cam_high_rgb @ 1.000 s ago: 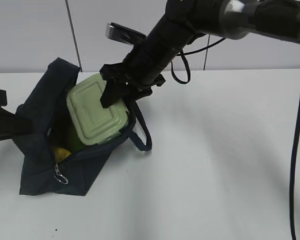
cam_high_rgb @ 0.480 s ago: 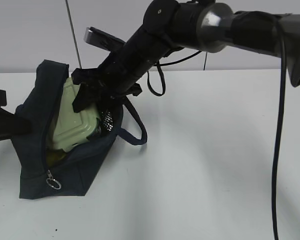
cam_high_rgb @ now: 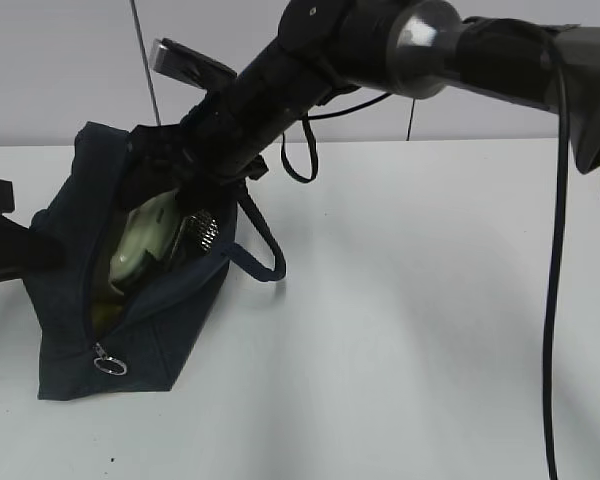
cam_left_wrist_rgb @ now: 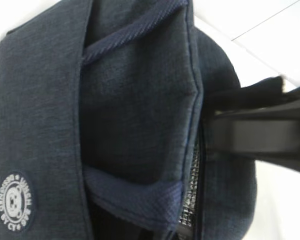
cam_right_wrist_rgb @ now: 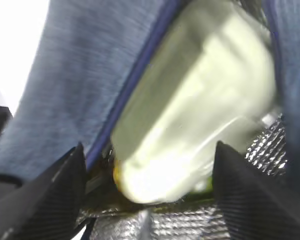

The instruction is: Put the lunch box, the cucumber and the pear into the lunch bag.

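The navy lunch bag (cam_high_rgb: 150,320) stands open at the left of the table. The pale green lunch box (cam_high_rgb: 140,240) lies tilted inside it, mostly below the rim. My right gripper (cam_high_rgb: 170,180) is at the bag's mouth; in the right wrist view (cam_right_wrist_rgb: 150,190) its fingers (cam_right_wrist_rgb: 60,190) stand wide apart, clear of the blurred lunch box (cam_right_wrist_rgb: 190,115). A yellow-orange sliver of the pear (cam_right_wrist_rgb: 115,172) and a green sliver of the cucumber (cam_right_wrist_rgb: 206,187) show under the box. My left gripper (cam_high_rgb: 20,250) holds the bag's left edge; bag fabric (cam_left_wrist_rgb: 130,100) fills most of its view, with a black finger showing at the right.
The bag's silver ring zipper pull (cam_high_rgb: 108,365) hangs at its front corner and its loop handle (cam_high_rgb: 265,250) droops to the right. Silver lining (cam_right_wrist_rgb: 215,220) shows inside. The white table (cam_high_rgb: 430,330) stretches to the right.
My right gripper carried the lunch box left and down into the bag, then opened. The box has dropped deeper inside. The bag shifted slightly left.
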Robot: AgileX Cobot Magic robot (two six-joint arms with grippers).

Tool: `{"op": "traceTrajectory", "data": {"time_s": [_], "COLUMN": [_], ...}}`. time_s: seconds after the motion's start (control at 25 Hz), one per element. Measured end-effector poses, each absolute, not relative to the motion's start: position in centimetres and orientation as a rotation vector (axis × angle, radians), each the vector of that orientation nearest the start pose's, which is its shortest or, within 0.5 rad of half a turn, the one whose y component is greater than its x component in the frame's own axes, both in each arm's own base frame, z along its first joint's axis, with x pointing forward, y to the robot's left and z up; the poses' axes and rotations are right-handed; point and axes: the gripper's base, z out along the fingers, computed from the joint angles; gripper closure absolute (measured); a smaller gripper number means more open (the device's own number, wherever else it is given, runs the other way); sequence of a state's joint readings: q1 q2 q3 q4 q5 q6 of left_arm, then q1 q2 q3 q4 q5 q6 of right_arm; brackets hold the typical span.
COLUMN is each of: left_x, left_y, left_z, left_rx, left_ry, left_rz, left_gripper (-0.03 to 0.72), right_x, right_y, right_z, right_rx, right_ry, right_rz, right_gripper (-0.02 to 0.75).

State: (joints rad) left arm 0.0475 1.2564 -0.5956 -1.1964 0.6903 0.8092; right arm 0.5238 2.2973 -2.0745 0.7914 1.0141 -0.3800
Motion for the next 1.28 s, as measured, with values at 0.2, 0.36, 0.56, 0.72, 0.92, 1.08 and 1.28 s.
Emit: {"op": "traceTrajectory", "data": {"time_s": [0.2,0.36,0.56,0.72,0.92,1.08,1.28], "left_x": [22.2,22.2,22.2,22.2,22.2,22.2,22.2], "left_y": [-4.3,-4.3,-4.3,-4.3,-4.3,-4.3,-4.3], "left_z": [23.0,23.0,23.0,23.0,23.0,23.0,23.0], "left_rx": [-0.119,-0.119,-0.120,-0.120,-0.120,-0.120,-0.120], "left_ry": [2.393,2.393,2.393,2.393,2.393,2.393,2.393], "left_rz": [-0.879,-0.878,-0.877,-0.877,-0.877,-0.877,-0.877], "left_gripper": [0.706,0.706,0.706,0.706,0.706,0.706,0.706], "right_x": [42.0,42.5,42.5,42.7,43.2,43.6,43.7], "right_y": [28.7,27.1,26.9,27.4,28.4,28.7,28.8], "right_z": [27.8,30.2,30.3,29.2,25.9,24.0,23.5], "right_rx": [-0.887,-0.824,-0.794,-0.794,-0.792,-0.774,-0.770], "right_ry": [2.438,2.488,2.513,2.539,2.609,2.656,2.668], "right_rz": [0.924,0.712,0.692,0.726,0.748,0.751,0.754], "right_gripper": [0.164,0.172,0.172,0.172,0.187,0.326,0.685]}}
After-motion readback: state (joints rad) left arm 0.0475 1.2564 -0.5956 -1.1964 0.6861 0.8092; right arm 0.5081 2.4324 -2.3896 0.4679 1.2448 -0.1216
